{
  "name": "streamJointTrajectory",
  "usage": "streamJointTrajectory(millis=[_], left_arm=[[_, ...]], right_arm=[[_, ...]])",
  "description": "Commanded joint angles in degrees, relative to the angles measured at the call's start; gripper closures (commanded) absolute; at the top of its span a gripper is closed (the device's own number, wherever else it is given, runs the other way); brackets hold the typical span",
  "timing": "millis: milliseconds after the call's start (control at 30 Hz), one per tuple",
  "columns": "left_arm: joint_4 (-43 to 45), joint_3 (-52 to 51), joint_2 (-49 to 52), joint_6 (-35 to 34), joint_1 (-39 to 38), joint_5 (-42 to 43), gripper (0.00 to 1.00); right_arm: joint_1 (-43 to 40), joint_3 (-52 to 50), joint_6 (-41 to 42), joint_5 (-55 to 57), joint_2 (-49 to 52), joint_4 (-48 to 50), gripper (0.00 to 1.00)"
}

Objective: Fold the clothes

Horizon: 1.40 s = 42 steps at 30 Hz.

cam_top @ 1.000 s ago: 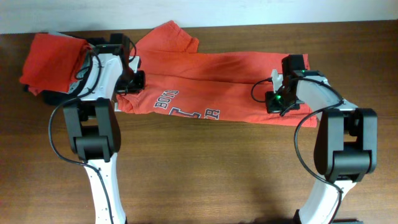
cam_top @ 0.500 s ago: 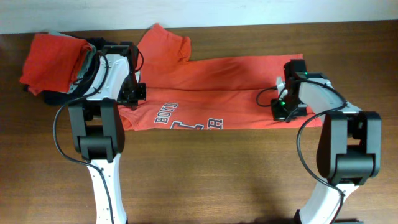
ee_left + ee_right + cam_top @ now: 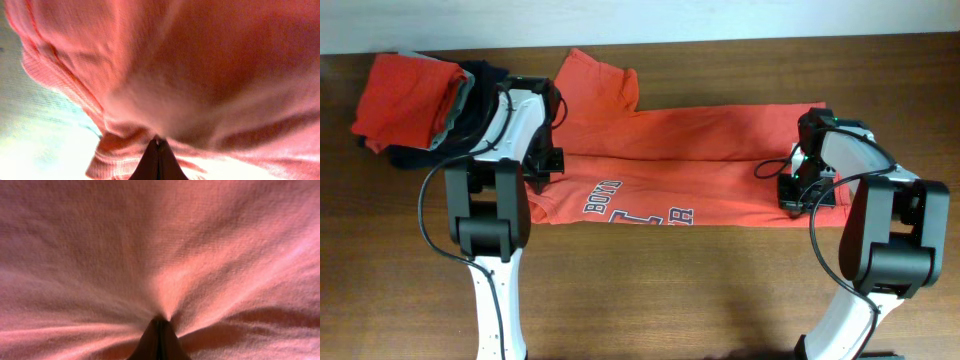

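Note:
An orange-red T-shirt [image 3: 700,140] lies stretched across the table, folded lengthwise, with navy-and-white lettering [image 3: 640,205] along its near edge. My left gripper [image 3: 546,165] is shut on the shirt's left end, near the sleeve. In the left wrist view the gripper [image 3: 158,145] pinches a fold of the orange cloth [image 3: 200,60]. At the shirt's right end my right gripper [image 3: 800,192] is shut too. The right wrist view shows the fabric [image 3: 150,240] puckering into the closed tips of that gripper [image 3: 160,322]. A second orange-red garment [image 3: 405,100] lies bunched at the far left.
A dark navy garment [image 3: 475,105] and a strip of pale grey cloth [image 3: 458,100] sit beside the bunched orange one at the back left. The wooden table [image 3: 670,290] runs to a white wall along its far edge. Both arm bases stand near the front edge.
Both grippers have moved toward the front edge, the right one also to the right, dragging the shirt with them. The shirt now lies further right and flatter.

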Motion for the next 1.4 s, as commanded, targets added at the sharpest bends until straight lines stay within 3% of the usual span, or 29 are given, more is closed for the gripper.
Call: streamJointTrajectory(millis=[0, 467, 767, 867, 967, 1000, 1067, 1100, 1167, 1367], left_arm=[[-1.29, -0.44, 0.81, -3.74, -0.90, -1.27, 0.99], [-1.68, 0.39, -0.57, -4.17, -1.07, -1.03, 0.99], [-3.72, 13.77, -7.52, -4.11, -1.42, -0.83, 0.98], [-2.40, 22.10, -9.01, -3.74, -1.40, -0.55, 0.84], [0.61, 30.80, -9.05, 0.79, -1.40, 1.90, 0.51], [2.64, 32.85, -9.05, 3.69, -1.40, 4.04, 0.44], [6.95, 35.06, -9.05, 7.21, -1.40, 7.28, 0.29], [9.38, 35.19, -9.05, 7.34, -1.40, 7.96, 0.28], [12.90, 35.04, -8.68, 7.37, -1.36, 8.52, 0.28], [21.05, 34.95, -4.74, 13.22, -1.14, 9.62, 0.27]], right_arm=[[-0.44, -0.28, 1.55, 0.76, 2.32, -1.07, 0.96], [-0.44, 6.97, -3.67, -3.69, 2.12, -0.70, 0.96], [-0.42, 23.28, -4.52, -6.27, 1.95, -8.07, 0.96], [-0.42, 28.70, -4.52, -6.25, 1.95, -11.15, 0.95], [-0.42, 33.14, -4.52, -6.25, 1.95, -13.53, 0.93], [-0.42, 34.40, -4.50, -6.27, 1.95, -14.19, 0.90], [-0.44, 36.59, -4.50, -6.27, 1.95, -15.19, 0.71], [-0.42, 37.16, -4.48, -6.27, 1.95, -15.19, 0.60], [-0.42, 37.68, -4.50, -6.25, 1.95, -15.15, 0.50], [-0.48, 37.68, -4.52, -6.23, 2.03, -13.38, 0.47]])
